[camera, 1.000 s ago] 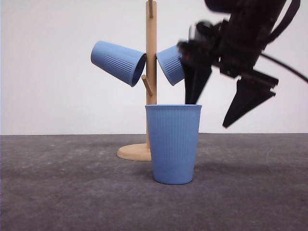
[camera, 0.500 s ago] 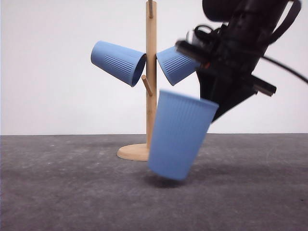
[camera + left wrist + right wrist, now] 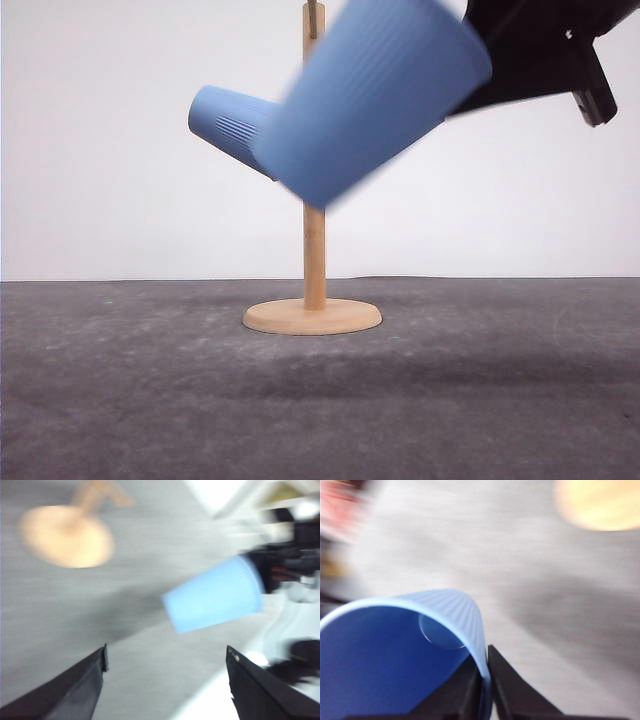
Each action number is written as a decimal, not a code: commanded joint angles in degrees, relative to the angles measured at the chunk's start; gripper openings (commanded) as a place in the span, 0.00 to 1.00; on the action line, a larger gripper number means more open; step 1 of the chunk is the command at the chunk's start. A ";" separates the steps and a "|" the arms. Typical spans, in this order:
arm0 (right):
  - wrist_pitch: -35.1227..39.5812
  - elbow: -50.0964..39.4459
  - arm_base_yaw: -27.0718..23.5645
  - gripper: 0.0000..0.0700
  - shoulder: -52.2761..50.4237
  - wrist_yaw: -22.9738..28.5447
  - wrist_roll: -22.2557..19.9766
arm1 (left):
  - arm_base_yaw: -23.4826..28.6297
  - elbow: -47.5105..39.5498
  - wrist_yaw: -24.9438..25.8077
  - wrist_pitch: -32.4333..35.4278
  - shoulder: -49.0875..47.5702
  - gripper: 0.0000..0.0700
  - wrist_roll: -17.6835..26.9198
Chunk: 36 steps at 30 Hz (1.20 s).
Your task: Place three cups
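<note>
R fingers pinch cup rim, one in, one out.

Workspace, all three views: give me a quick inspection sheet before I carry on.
Surface: dark grey table, bare apart from the stand's base.
Job's things: held cup lifted and tilted, rim pinched by the right tool; hung cup on a peg of the wooden stand, left side. The third cup is hidden.
Clutter: nothing seen.
Grippers: right tool shut on the held cup's wall; left tool open, holding nothing.
Cables: nothing seen.
Surroundings: plain white wall behind; both wrist views are motion-blurred.
</note>
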 commanded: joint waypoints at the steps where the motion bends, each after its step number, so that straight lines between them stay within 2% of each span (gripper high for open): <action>1: 4.59 -0.16 0.30 0.00 -0.62 -6.65 4.58 | 0.00 -0.50 5.39 1.16 0.09 0.69 -2.43; 2: 5.97 -0.39 0.35 0.00 -0.89 -9.06 5.58 | 0.00 -0.75 8.61 1.03 0.15 0.71 -2.45; 4: 7.86 -0.39 0.75 0.00 -1.07 -13.37 6.87 | -0.25 -0.75 12.79 0.74 0.66 0.84 -2.38; 5: 8.75 -0.39 1.12 0.00 -1.07 -15.02 7.62 | -0.60 -0.75 13.64 0.82 0.91 0.90 -2.34; 6: 9.14 -0.39 1.58 0.00 -1.07 -15.83 7.87 | -0.95 -0.75 13.63 0.87 0.95 0.92 -2.27; 9: 9.24 -0.39 2.82 0.00 -1.07 -16.53 8.55 | -1.89 -0.75 14.86 0.55 1.44 0.93 -2.29; 13: 9.34 -0.39 4.21 0.00 -0.92 -18.98 10.43 | -3.47 -0.75 21.25 0.55 2.93 0.93 -2.33; 15: 9.31 -0.39 5.46 0.00 -0.73 -19.97 10.86 | -4.62 -0.75 22.75 0.53 3.64 0.93 -2.38; 23: 9.58 -0.35 10.32 0.00 -0.70 -21.18 13.29 | -9.21 -0.75 20.72 0.62 5.51 0.93 -1.11; 26: 9.95 -0.35 11.56 0.00 -0.70 -20.81 13.95 | -10.75 -0.75 18.94 0.53 5.91 1.00 -0.40; 32: 10.86 -0.35 13.22 0.00 -0.70 -20.83 15.17 | -13.52 -0.75 18.89 0.61 7.63 1.00 0.36; 36: 13.93 -0.35 14.29 0.00 -0.69 -20.91 17.43 | -16.09 -0.75 19.18 0.85 9.38 1.00 1.19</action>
